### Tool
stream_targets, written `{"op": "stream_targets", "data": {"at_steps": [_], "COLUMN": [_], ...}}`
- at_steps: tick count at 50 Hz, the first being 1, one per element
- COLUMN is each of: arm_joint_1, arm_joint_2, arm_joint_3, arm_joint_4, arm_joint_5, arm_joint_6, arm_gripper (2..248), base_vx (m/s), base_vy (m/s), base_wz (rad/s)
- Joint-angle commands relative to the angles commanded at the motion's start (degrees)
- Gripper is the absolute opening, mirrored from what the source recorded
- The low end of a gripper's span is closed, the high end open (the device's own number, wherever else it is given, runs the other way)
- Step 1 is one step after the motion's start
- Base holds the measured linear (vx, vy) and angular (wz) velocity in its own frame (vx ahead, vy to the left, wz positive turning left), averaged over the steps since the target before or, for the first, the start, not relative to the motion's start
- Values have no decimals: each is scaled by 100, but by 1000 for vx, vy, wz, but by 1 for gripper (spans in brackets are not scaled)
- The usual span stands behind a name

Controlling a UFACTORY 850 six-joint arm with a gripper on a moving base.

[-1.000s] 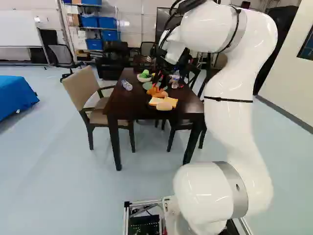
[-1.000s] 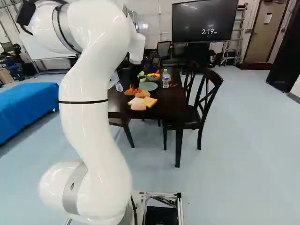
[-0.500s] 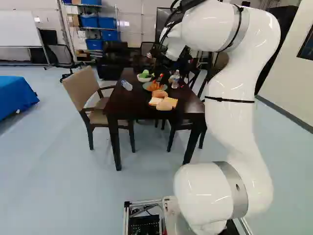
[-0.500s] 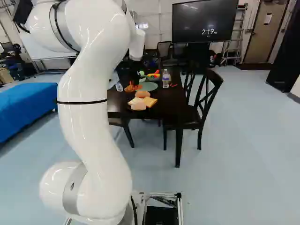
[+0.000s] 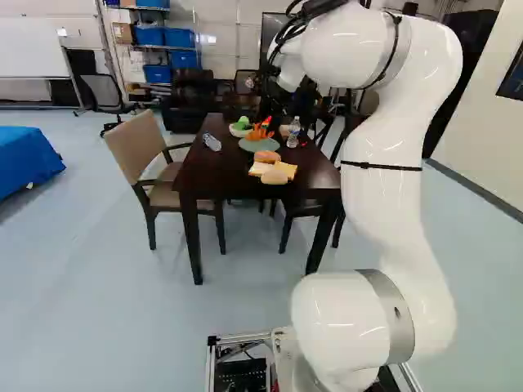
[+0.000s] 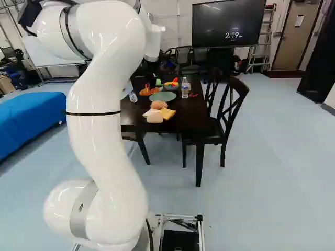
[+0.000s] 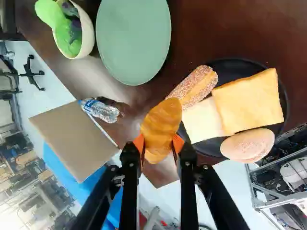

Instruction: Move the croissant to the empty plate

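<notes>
My gripper (image 6: 152, 86) is over the far part of the table in the right base view, with the croissant (image 6: 146, 91) at its tips. In the wrist view the gripper (image 7: 159, 145) is shut on the croissant (image 7: 162, 125), an orange pad pressing each side. The empty green plate (image 7: 133, 40) lies on the table ahead of the fingers, apart from the croissant; the left base view shows this plate (image 5: 260, 145) beyond the breads. Beside the croissant a black plate (image 7: 235, 66) holds a seeded roll (image 7: 197, 86), bread slices (image 7: 249, 103) and a round bun (image 7: 248, 145).
A bowl (image 7: 88, 36) with green pieces stands beside the green plate. One clear bottle (image 7: 100, 110) lies near the table edge; another bottle (image 6: 185, 87) stands upright. Chairs (image 6: 225, 117) flank the dark table (image 5: 216, 167). A blue-covered surface (image 6: 31, 117) is farther left.
The arm has carried the croissant, held in my gripper, upward in both base views, away from the breads. The base, plates and bottles have stayed put.
</notes>
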Motion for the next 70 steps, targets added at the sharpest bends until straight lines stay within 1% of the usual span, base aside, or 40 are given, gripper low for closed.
{"op": "stream_targets", "data": {"at_steps": [8, 31, 70], "arm_joint_1": [-8, -23, -23], "arm_joint_2": [37, -149, -152], "arm_joint_3": [-81, -331, -335], "arm_joint_4": [0, 0, 0], "arm_joint_5": [0, 0, 0], "arm_joint_6": [0, 0, 0], "arm_gripper": [92, 92, 92], "base_vx": [0, 0, 0], "base_vy": [0, 0, 0], "base_wz": [0, 0, 0]}}
